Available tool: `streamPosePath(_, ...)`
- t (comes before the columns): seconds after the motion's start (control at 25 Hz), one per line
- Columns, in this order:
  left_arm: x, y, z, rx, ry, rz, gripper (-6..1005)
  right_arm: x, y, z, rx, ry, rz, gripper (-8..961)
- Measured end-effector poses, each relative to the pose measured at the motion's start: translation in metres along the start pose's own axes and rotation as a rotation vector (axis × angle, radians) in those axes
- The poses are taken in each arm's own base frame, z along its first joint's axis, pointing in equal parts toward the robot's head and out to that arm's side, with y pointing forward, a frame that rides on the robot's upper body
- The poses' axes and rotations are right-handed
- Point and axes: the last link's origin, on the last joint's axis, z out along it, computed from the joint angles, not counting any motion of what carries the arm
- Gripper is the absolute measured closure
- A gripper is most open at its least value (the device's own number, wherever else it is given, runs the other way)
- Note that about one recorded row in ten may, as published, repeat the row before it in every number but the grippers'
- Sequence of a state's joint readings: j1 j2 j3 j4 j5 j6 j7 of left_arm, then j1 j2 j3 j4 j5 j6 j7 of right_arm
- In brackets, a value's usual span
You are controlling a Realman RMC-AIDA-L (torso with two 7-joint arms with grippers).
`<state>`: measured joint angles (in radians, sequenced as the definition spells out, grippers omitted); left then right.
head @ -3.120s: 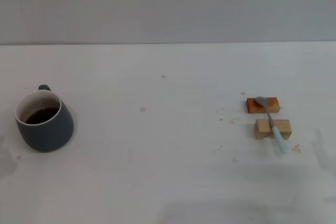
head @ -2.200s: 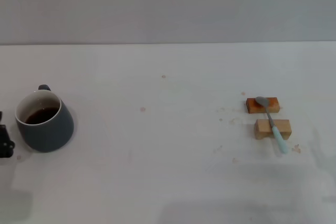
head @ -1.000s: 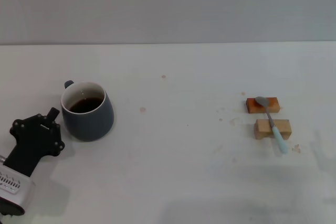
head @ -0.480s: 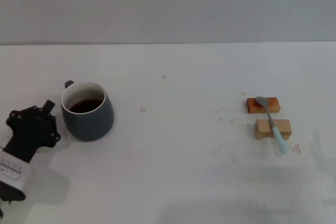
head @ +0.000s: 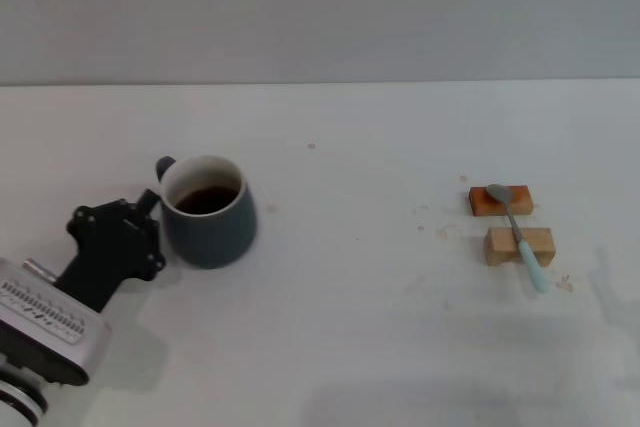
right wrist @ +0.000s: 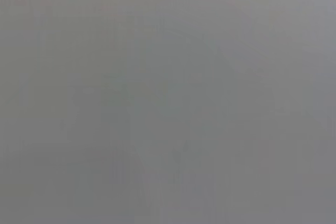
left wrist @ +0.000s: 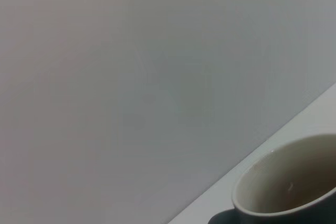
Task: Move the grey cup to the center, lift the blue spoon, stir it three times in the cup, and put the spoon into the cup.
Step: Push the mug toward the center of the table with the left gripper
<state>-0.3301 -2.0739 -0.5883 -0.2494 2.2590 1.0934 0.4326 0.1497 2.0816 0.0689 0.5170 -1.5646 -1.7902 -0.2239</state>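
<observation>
Head view: the grey cup (head: 208, 211) is now seen farther toward the middle of the white table (head: 350, 327) than half a second ago, the left gripper (head: 150, 209) pressed against its left side; it is not holding the cup. The blue spoon (head: 518, 234) remains across two wooden blocks (head: 508, 217).

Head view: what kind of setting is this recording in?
Probably a lab test bench, not a kitchen: a bare white table against a plain grey wall, with only the grey cup, the blue spoon on two wooden blocks.
</observation>
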Motion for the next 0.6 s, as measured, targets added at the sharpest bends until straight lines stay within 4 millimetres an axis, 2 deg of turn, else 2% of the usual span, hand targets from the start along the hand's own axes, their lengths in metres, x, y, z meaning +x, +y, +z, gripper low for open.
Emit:
streamPosePath(0.32, 0.017, 0.021, 0.006, -0.083, 0.062, -0.009, 1001, 0.000, 0.000, 0.000, -0.002, 0.000, 0.000, 137)
streamPosePath(0.6, 0.014, 0.019, 0.005, -0.076, 0.053, -0.009, 1001, 0.000, 0.000, 0.000, -0.002, 0.000, -0.001, 137)
